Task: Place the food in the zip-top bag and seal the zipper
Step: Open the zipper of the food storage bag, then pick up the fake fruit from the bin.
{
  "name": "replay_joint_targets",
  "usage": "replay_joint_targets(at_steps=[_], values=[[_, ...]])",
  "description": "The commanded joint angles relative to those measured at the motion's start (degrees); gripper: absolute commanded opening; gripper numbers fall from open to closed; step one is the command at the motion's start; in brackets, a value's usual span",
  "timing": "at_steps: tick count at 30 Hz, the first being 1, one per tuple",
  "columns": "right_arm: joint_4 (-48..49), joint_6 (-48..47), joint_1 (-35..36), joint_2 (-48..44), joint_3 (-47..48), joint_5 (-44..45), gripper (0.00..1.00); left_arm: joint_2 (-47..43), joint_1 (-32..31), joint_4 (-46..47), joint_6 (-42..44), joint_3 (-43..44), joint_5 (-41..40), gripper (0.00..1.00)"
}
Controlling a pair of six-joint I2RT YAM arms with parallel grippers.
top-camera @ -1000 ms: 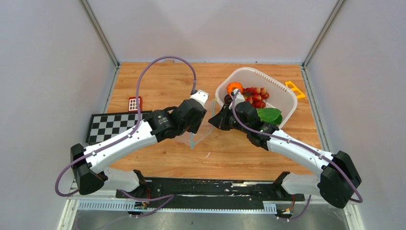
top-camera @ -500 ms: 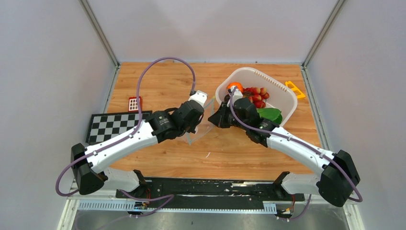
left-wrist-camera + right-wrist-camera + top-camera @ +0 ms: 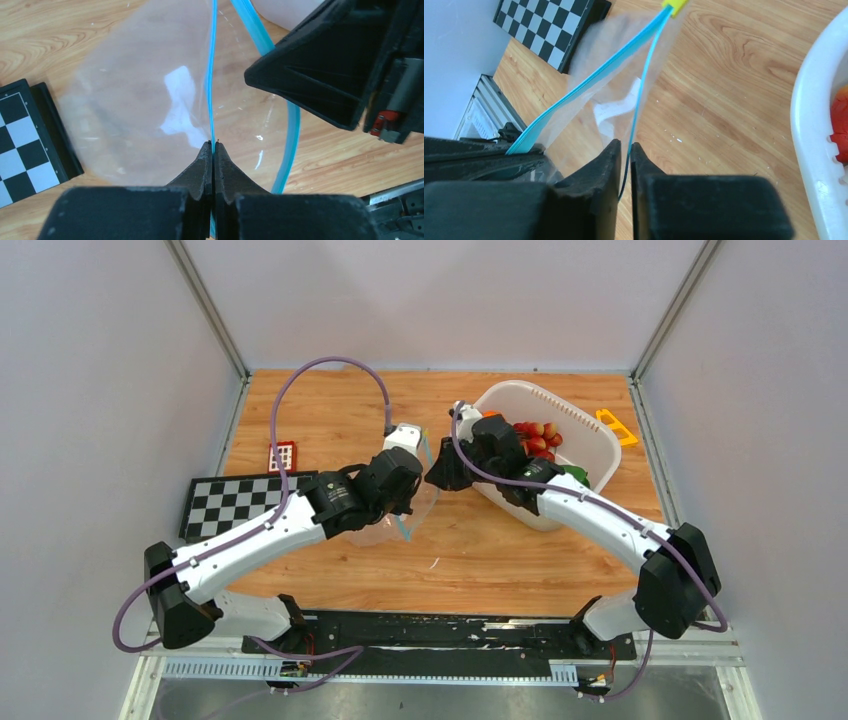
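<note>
Left end effector [image 3: 213, 144]: jaws fully closed, pinching one lip of the teal zipper [image 3: 211, 75]. Right end effector [image 3: 625, 145]: jaws nearly together with the other lip running through the slit, grip not discernible. Both arms reach inward and meet mid-bench [image 3: 480, 550], the zip-top bag [image 3: 140, 100] hanging between them, mouth parted, just left of the white basket [image 3: 560, 405] containing the red grape bunch [image 3: 538, 438].

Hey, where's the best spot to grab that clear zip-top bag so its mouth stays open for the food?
Likely the zipper, not the bag film, which is limp: one teal lip per gripper, edge-on from opposite sides. The left gripper pinches one lip so, and the other lip bows away, leaving the mouth open.
</note>
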Motion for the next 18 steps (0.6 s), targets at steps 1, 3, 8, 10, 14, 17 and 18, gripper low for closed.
replay_joint_targets(at_steps=[1, 3, 8, 10, 14, 17, 18], values=[[-1.3, -4.6, -0.9, -0.1, 3.3, -3.7, 0.19, 0.7, 1.6, -1.3, -3.7, 1.1, -3.2, 0.0], [-1.5, -5.4, -1.1, -0.6, 3.3, -5.2, 0.34, 1.0, 2.8, -0.9, -4.8, 0.1, -3.5, 0.0], [-4.8, -8.7, -1.3, -5.1, 4.0, -6.5, 0.47, 0.0, 5.5, 1.9, -5.5, -2.6, -3.5, 0.0], [-4.5, -9.8, -1.4, -8.5, 3.1, -5.4, 0.52, 0.4, 6.2, 2.2, -5.2, -2.9, -3.0, 0.0], [-3.9, -10.8, -2.9, -15.0, 0.9, 9.0, 0.63, 0.7, 6.3, 4.5, -4.7, -4.1, -0.9, 0.0], [-4.7, -8.8, -8.6, -15.5, 0.8, 18.2, 0.64, 0.7, 6.4, 5.8, -4.4, -4.4, 0.5, 0.0], [-5.2, -7.0, -11.4, -15.0, 0.8, 19.3, 0.64, 0.7, 6.4, 6.1, -4.1, -4.5, 0.7, 0.0]])
